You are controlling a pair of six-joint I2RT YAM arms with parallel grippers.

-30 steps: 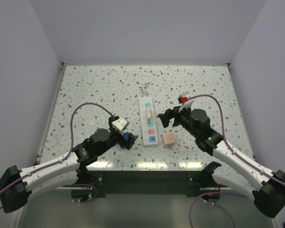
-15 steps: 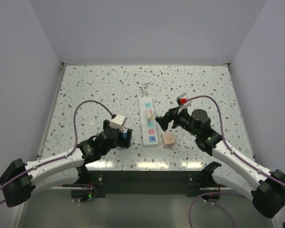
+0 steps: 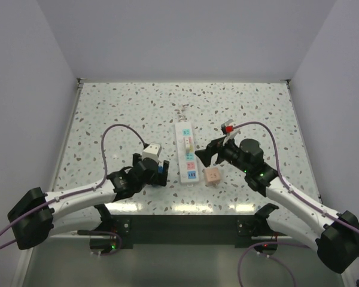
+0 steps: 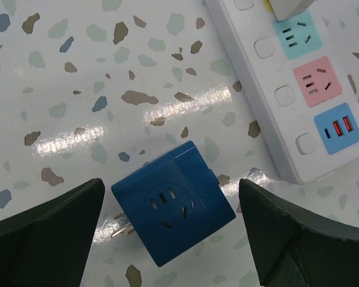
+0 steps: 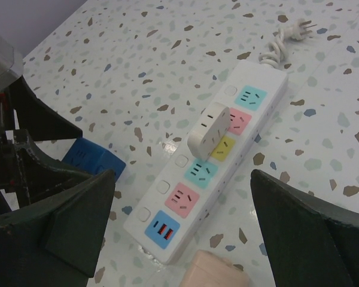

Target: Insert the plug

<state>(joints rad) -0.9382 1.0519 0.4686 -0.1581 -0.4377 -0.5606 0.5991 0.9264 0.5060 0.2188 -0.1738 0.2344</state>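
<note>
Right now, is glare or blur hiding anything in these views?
Left wrist: white glare streaks on the glossy speckled tabletop beside the blue cube adapter, itself sharp. Right wrist: a small glint beside the white plastic power strip, sockets readable. Top external: bright reflections along the tabletop's near edge, nothing hidden.

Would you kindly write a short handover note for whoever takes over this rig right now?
Left gripper open, straddling the blue adapter, not gripping.
Right gripper open, empty, to the right of the power strip.
Blue adapter lies on the table left of the strip, prongs sideways; peach adapter loose on its right.
Done: white adapter sits in the strip.
Left: probably grip the blue adapter and plug it into the strip.
</note>
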